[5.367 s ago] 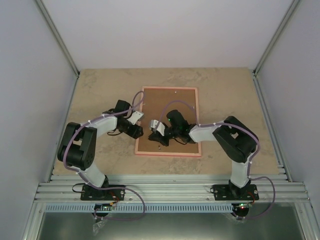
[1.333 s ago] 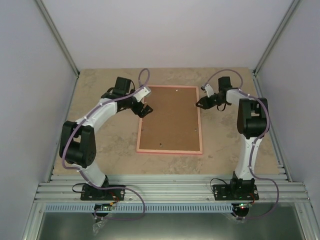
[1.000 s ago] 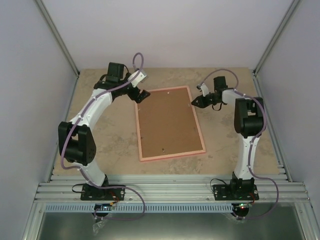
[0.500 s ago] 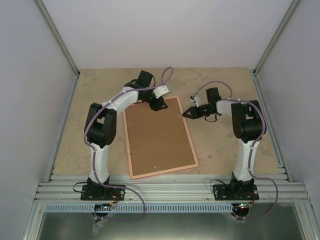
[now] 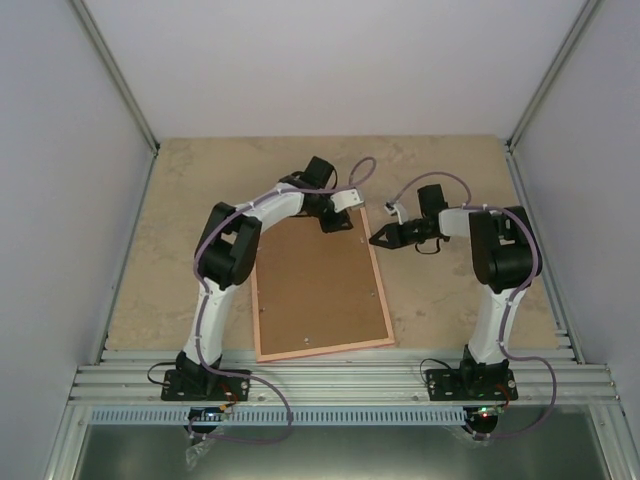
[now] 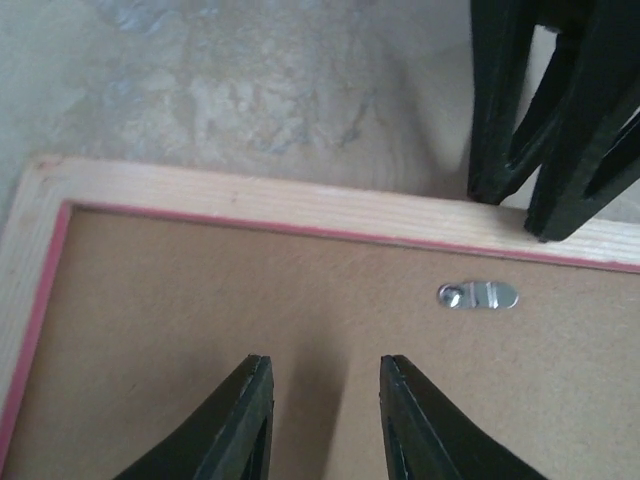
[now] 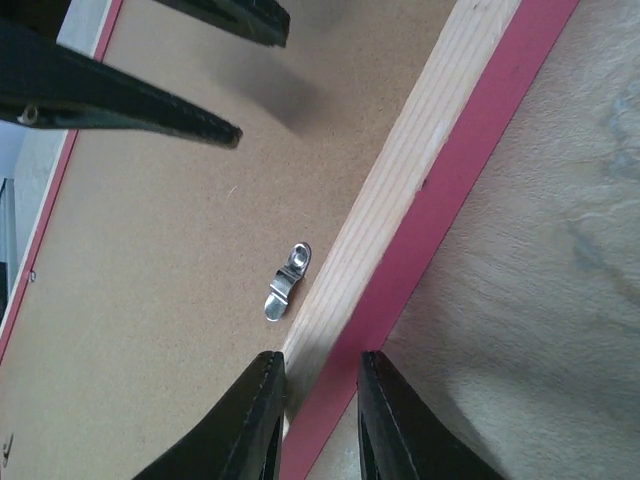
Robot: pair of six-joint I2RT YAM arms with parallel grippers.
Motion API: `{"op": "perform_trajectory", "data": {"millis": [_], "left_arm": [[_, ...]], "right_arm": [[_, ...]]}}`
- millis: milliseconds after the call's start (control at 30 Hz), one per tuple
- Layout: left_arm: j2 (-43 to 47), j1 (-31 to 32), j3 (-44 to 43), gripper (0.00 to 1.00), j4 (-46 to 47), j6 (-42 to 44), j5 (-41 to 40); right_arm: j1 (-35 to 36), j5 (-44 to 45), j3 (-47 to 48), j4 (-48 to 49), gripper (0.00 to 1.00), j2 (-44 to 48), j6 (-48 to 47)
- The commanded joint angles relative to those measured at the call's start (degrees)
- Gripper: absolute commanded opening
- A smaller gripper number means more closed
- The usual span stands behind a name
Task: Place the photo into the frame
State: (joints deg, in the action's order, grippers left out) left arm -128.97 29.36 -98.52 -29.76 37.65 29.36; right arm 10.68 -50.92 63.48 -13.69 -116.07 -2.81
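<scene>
Frame: we see the thin pink rectangular picture frame lying back-up on the beige marbled tabletop. It sits about midway between the left and right edges. Its near short side is close to the tabletop's near edge, and its long sides run toward the far edge, slightly skewed.
Backing: a plain brown fibreboard backing board fills the frame. Pale bare wood borders it on the frame's back.
Clip: we see a small silver metal turn-clip on the board just inside one rail, near the frame's far right corner.
Left pincer: the left pincer is over the frame's far end. In its wrist view the black fingers are released, parted above bare board and holding nothing.
Right pincer: the right pincer is at the far right corner, near the left one. Its wrist view shows it unclenched, with the frame's rail running between the jaws and the clip just beyond the inner finger. We cannot tell whether the tips touch the wood.
</scene>
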Motion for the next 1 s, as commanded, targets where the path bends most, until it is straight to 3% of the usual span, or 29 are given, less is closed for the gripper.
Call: {"op": "perform_trajectory", "data": {"millis": [0,733,967], "left_arm": [[-0.1,2.1,0.5,0.32,2.8,3.1,-0.1],[0.5,8.7,8.1,0.26,3.3,11.6,-4.6],[-2.8,8.7,6.0,0.22,2.4,11.1,-6.8]], "right_arm": [[-0.2,0.5,-1.9,-2.6,0.23,-0.7,0.3],[-2.0,-0.9,-3.8,-0.9,0.22,-2.6,1.6],[-2.0,-0.9,-3.9,-0.6,0.21,-2.9,1.7]]}}
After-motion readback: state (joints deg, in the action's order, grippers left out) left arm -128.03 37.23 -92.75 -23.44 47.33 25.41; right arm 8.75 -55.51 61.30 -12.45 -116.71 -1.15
